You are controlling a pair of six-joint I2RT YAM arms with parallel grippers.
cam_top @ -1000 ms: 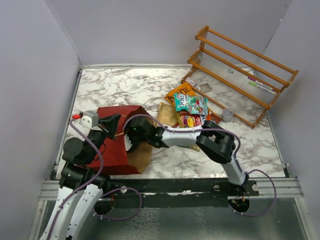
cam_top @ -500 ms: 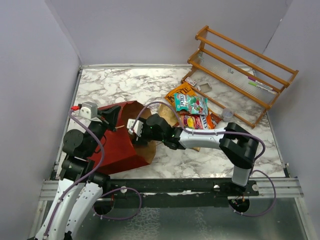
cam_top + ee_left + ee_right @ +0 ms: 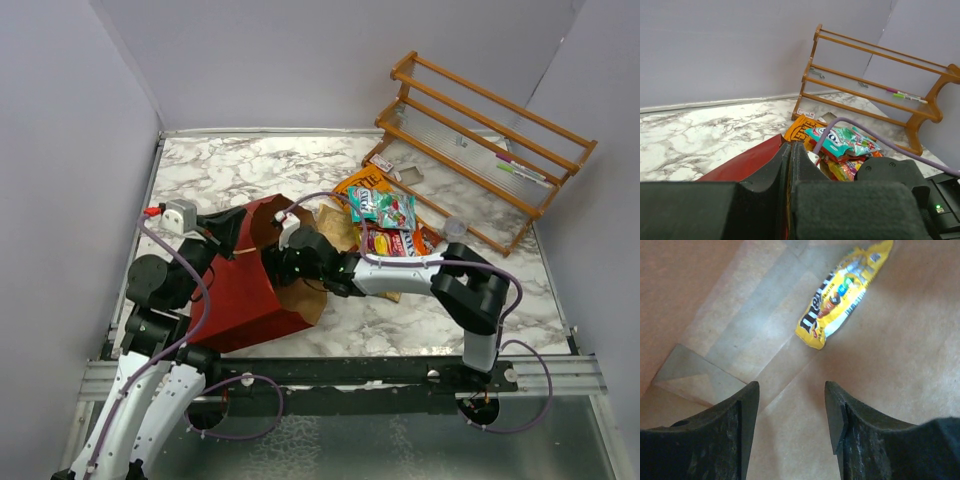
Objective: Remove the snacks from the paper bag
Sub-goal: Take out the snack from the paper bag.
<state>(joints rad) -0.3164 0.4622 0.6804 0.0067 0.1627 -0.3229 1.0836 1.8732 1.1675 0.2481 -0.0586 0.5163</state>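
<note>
Right hand deeper in paper bag, yellow pack ahead, untouched

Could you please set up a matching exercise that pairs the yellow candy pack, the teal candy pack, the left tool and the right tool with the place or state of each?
Column 1
1. yellow candy pack
2. teal candy pack
3. left tool
4. right tool

Column 2
A. shut on the rim of the paper bag
B. out on the marble table, on top of other snacks
C. open inside the bag, nothing between its fingers
D. lying on the brown kraft paper inside the bag

Pairs: 1-D; 2-B; 3-A; 4-C
</note>
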